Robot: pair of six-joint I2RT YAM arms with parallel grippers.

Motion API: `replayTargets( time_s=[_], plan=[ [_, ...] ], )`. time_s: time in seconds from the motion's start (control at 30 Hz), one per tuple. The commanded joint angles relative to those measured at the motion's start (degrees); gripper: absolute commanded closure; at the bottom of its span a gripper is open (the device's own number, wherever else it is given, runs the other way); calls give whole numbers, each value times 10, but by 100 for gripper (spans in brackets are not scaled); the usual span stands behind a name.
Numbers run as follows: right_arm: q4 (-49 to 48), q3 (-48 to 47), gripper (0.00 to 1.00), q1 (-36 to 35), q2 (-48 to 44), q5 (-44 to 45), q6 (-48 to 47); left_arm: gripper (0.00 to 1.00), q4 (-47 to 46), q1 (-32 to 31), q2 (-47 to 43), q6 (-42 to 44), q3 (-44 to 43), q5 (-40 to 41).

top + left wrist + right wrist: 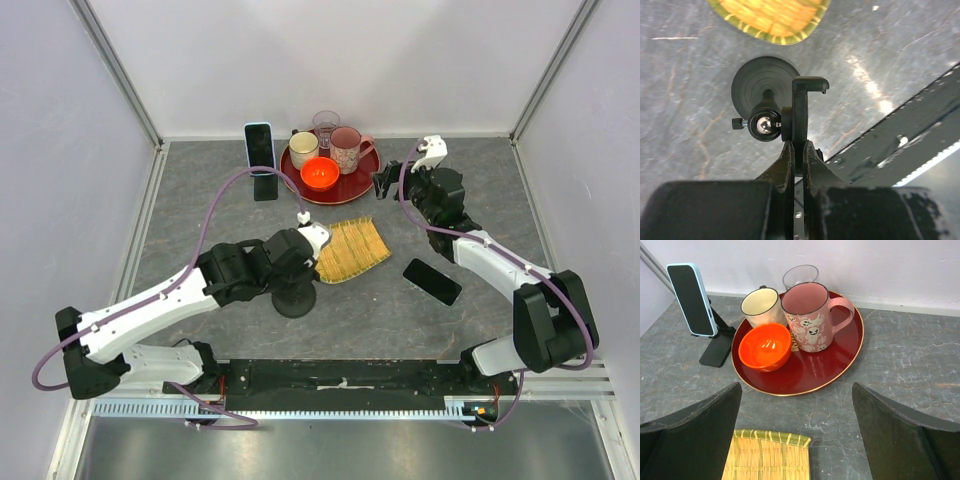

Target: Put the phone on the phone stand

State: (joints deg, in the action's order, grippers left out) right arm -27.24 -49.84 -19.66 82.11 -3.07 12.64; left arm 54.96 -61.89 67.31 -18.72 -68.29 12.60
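The pink ceramic mug [807, 320] hides most of the clear glass [800, 275]; the lower edge cuts off the yellow woven mat [767, 460].

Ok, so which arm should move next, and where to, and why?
Probably the right gripper should pull back from the red tray and lower over the black phone lying flat on the table: it is open and empty, while the left gripper is clamped on the round-base phone stand.

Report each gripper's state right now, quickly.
Left gripper: closed on the phone stand.
Right gripper: open, holding nothing.
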Motion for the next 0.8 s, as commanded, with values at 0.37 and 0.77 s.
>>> replayTargets(
  time_s=[0.37, 0.77],
  plan=[
    [-11, -32, 2, -6, 13, -22, -3, 98, 2, 111, -56, 167, -15, -123],
    [-10, -36, 2, -11, 17, -26, -3, 96, 8, 159, -33, 183, 6, -127]
  ],
)
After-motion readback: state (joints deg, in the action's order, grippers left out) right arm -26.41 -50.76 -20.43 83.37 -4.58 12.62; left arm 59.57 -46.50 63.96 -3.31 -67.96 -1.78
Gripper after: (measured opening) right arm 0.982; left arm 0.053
